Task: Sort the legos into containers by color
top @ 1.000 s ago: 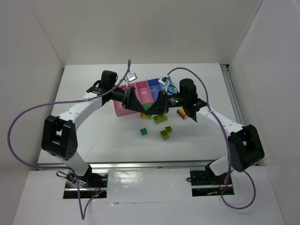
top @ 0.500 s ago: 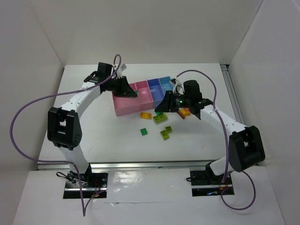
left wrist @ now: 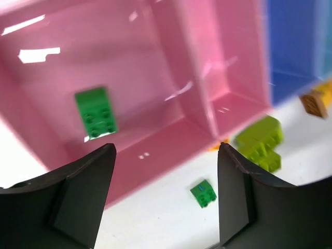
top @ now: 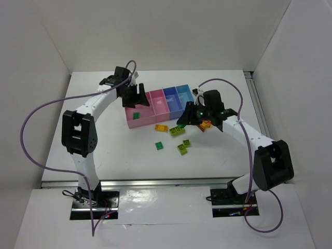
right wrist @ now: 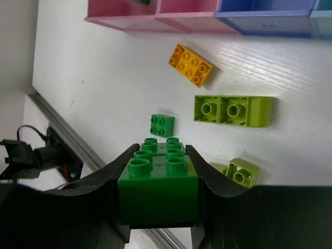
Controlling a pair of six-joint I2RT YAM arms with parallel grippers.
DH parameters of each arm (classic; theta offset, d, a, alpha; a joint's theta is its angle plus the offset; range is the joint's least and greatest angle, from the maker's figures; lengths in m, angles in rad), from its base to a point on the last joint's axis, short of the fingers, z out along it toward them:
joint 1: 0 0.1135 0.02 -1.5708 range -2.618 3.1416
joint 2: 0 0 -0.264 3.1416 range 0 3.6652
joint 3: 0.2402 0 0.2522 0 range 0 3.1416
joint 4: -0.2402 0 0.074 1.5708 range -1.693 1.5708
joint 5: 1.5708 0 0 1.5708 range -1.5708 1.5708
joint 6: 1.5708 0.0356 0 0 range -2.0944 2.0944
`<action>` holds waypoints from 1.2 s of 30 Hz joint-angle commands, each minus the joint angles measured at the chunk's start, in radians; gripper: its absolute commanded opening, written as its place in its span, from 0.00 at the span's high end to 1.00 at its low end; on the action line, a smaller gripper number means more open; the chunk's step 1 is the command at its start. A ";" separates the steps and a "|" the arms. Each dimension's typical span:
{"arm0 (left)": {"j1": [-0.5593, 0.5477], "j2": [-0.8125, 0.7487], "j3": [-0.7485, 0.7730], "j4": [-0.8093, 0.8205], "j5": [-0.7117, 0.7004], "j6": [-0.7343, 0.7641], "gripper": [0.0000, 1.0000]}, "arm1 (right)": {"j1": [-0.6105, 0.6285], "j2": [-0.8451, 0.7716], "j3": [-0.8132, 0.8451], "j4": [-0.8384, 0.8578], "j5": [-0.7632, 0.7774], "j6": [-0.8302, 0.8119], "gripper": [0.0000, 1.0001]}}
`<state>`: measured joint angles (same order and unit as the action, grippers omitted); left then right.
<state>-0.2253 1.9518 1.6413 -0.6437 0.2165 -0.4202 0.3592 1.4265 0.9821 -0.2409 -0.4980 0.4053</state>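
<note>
Above wide pink bin (left wrist: 129,62), left jaws spread; right jaws pinch dark green brick (right wrist: 158,184) over tabletop (right wrist: 104,78).

Left gripper (left wrist: 166,150) has pulled back left with its jaws apart, a dark green brick (top: 136,115) now in the wide pink bin (top: 129,123); right gripper (top: 185,117) has backed right, clamping a second dark green brick (right wrist: 158,193).

Glossy pink plastic bin (left wrist: 140,62), smooth green plastic brick (right wrist: 158,197), matt grained white table (right wrist: 104,67).

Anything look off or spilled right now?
Nothing stands out. One green brick lies flat in the wide pink bin; the right end effector holds a second green brick; other bricks sit loose on the table.
</note>
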 commanded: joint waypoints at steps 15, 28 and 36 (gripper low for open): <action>-0.046 -0.103 -0.069 0.062 0.945 0.270 0.28 | -0.005 0.006 0.069 -0.044 -0.475 -0.195 0.99; -0.075 -0.298 -0.204 0.052 0.182 0.063 0.32 | 0.026 0.244 0.139 -0.253 0.214 -0.074 0.91; -0.085 -0.278 -0.218 0.061 0.204 0.063 0.32 | 0.037 0.324 0.139 -0.233 0.168 -0.094 0.62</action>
<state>-0.3023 1.6691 1.4322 -0.5919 0.4397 -0.3454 0.3885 1.7576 1.1122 -0.4744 -0.3393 0.3099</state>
